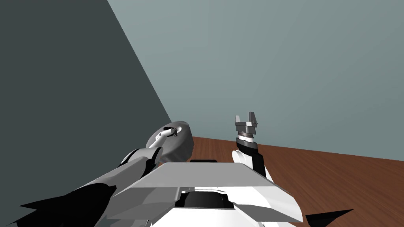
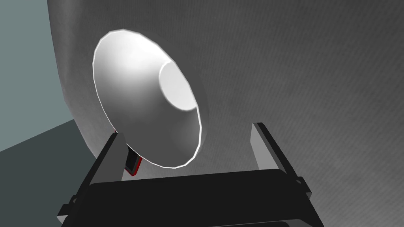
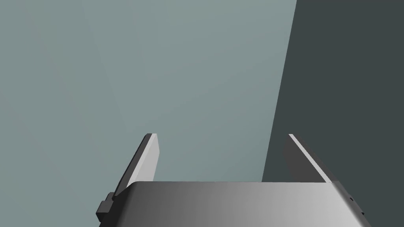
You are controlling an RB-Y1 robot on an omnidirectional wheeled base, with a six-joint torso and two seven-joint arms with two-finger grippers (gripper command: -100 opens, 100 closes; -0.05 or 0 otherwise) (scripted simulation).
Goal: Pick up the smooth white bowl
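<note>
The left claw is spread at the grey bench. The white bowl rests there, its near rim between the fingers and close by one (touching or not, I can't tell). Nothing is pinched yet, so closing and lifting are left. The right claw is held up, spread, well apart.

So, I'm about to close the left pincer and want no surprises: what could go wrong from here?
1. The white bowl sits off-centre in the open left pincer, close to one finger and apart from the other, so closing may shove it rather than clamp it.
2. A small red-edged dark thing, partly hidden by the bowl, lies by that finger and could get caught.
3. The bowl stands near the edge of the grey table; a shove might slide it off.
</note>
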